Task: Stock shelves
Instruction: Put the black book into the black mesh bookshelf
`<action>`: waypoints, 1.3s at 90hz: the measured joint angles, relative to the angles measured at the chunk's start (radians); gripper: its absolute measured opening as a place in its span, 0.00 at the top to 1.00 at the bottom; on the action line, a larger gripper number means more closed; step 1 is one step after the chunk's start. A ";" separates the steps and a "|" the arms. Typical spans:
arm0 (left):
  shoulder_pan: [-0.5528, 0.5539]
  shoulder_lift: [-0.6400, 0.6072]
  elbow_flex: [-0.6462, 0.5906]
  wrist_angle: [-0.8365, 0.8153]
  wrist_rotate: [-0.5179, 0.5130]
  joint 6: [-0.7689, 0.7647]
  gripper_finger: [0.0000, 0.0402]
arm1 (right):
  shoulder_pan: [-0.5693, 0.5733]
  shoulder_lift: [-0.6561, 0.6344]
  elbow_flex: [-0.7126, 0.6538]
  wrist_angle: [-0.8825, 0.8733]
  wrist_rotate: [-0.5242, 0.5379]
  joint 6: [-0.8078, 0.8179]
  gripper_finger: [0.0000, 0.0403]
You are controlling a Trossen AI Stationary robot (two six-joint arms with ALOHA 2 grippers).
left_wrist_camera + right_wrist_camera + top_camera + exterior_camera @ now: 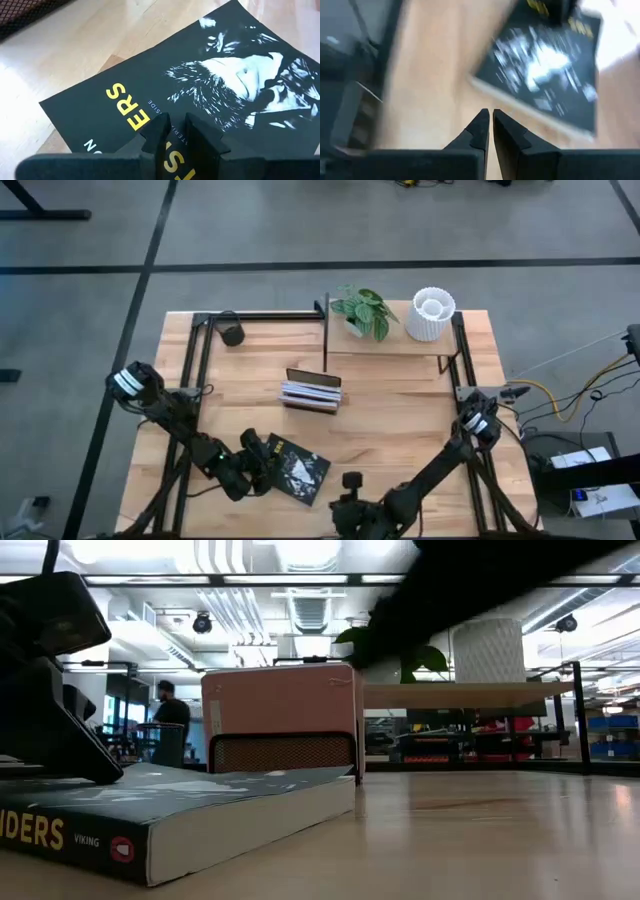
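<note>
A black paperback (300,470) with yellow lettering lies flat on the table near the front left; it also fills the left wrist view (210,80) and shows in the low view (200,810). My left gripper (268,464) is over its left part, fingers close together (177,131). Right of the book, my right gripper (351,478) is shut (490,116) and touches nothing. The shelves (390,342) stand at the far edge, with a black frame and a pale board. A dark rack (312,393) with several upright books stands mid-table. My left gripper comes down on the black paperback's front cover (150,107), by the yellow lettering, with both fingers nearly together. The fingers slant down from the table's left side. In the low view a fingertip (105,772) meets the cover. The book lies flat on the table.
On the shelf board stand a green potted plant (362,310) and a white ribbed pot (432,315). A small black object (232,333) sits at the far left inside the frame. Bare tabletop (400,430) lies between the rack and my right arm.
</note>
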 joint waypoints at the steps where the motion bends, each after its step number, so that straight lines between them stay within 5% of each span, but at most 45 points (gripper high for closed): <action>1: 0.000 0.000 0.000 0.000 0.000 -0.002 0.85 | -0.001 0.000 0.000 -0.019 0.000 0.013 0.97; 15: -0.001 0.000 0.000 0.002 0.000 -0.008 0.85 | -0.017 0.000 0.000 -0.240 0.003 0.167 0.89; 28: 0.000 0.000 0.000 0.004 0.000 -0.008 0.85 | -0.047 0.000 -0.004 -0.274 0.006 0.197 0.78; 44: -0.001 0.001 0.000 0.006 -0.004 -0.007 0.85 | -0.114 0.006 -0.015 -0.273 0.013 0.140 0.66; 64: -0.001 0.001 0.000 0.008 -0.006 -0.006 0.85 | -0.174 0.063 -0.015 -0.151 0.019 -0.138 0.56; 117: -0.001 0.002 0.000 0.016 -0.026 -0.006 0.85 | -0.125 0.133 0.177 -0.063 0.127 -0.370 0.61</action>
